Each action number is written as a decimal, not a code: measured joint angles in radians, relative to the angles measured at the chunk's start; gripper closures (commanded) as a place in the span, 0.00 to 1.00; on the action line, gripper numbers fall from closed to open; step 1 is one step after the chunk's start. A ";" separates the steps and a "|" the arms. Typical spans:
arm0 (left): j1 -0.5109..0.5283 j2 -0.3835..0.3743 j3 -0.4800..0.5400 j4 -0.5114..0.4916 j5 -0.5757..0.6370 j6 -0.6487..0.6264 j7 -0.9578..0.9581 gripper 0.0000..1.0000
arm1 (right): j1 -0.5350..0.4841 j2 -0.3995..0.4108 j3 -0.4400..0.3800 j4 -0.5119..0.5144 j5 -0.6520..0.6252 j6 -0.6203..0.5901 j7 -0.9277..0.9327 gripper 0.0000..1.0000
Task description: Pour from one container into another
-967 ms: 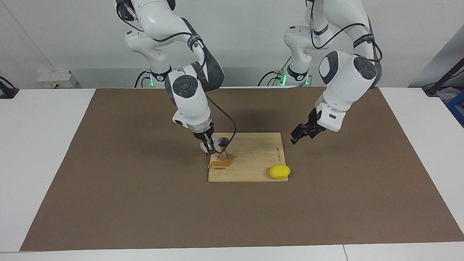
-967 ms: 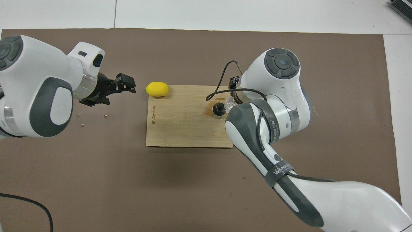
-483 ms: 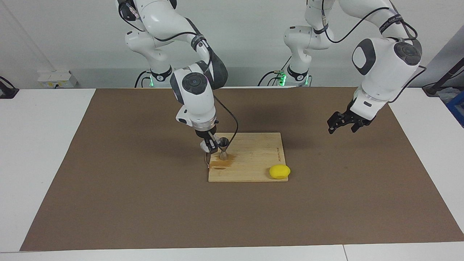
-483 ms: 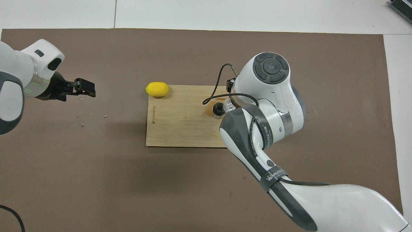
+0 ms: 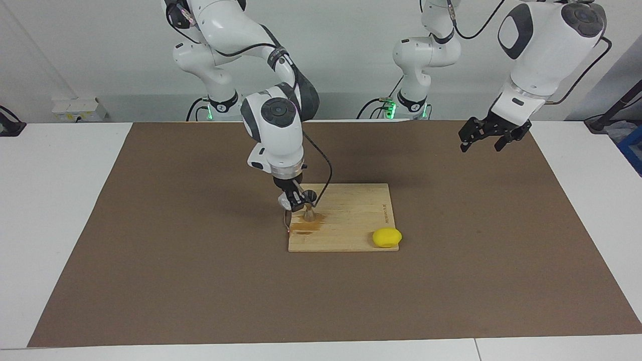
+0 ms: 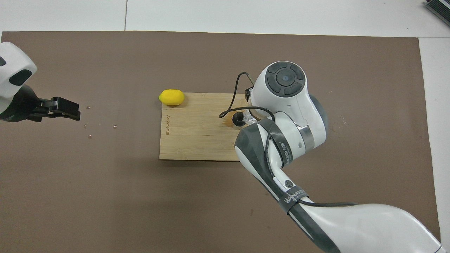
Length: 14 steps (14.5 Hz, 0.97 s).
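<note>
The steel jigger [image 5: 310,209] [image 6: 238,119] stands upright on the wooden board [image 5: 351,215] [image 6: 197,133], at the edge toward the right arm's end. My right gripper [image 5: 295,199] is shut on the clear glass cup [image 5: 284,202] [image 6: 250,116], holding it just above the board, right beside the jigger's rim. From overhead the right arm's wrist hides most of that hand. A brown wet stain [image 5: 305,228] lies on the board at the jigger's foot. My left gripper [image 5: 480,145] [image 6: 70,111] hangs open and empty, high over the mat toward the left arm's end.
A yellow lemon [image 5: 386,237] [image 6: 171,97] rests on the board's corner farthest from the robots, toward the left arm's end. A black cable [image 5: 323,175] loops from the right wrist down over the board. A few crumbs [image 6: 102,126] dot the brown mat.
The left arm has risen and drawn back from the board toward its own end of the table. The right wrist has swung more upright, still holding the cup beside the jigger.
</note>
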 measured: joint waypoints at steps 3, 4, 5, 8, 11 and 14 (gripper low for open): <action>0.014 0.000 -0.023 0.017 0.002 -0.023 0.000 0.00 | 0.002 0.000 0.000 0.000 -0.011 -0.003 0.000 0.88; 0.016 -0.001 -0.021 0.004 0.002 -0.022 0.000 0.00 | 0.003 0.000 0.000 0.000 -0.014 -0.003 0.000 0.88; 0.018 -0.002 -0.019 -0.013 0.003 -0.020 0.000 0.00 | 0.006 0.000 0.000 0.001 -0.016 -0.003 0.000 0.88; 0.017 -0.008 -0.020 -0.042 0.003 -0.019 0.004 0.00 | 0.013 0.000 0.000 0.002 -0.017 -0.003 0.000 0.88; 0.013 -0.019 -0.020 -0.012 0.022 -0.050 0.034 0.00 | 0.013 0.000 0.000 0.004 -0.017 -0.003 0.000 0.88; 0.014 -0.028 -0.013 0.040 0.025 -0.097 0.039 0.00 | 0.013 0.000 0.000 0.008 -0.017 -0.003 0.000 0.88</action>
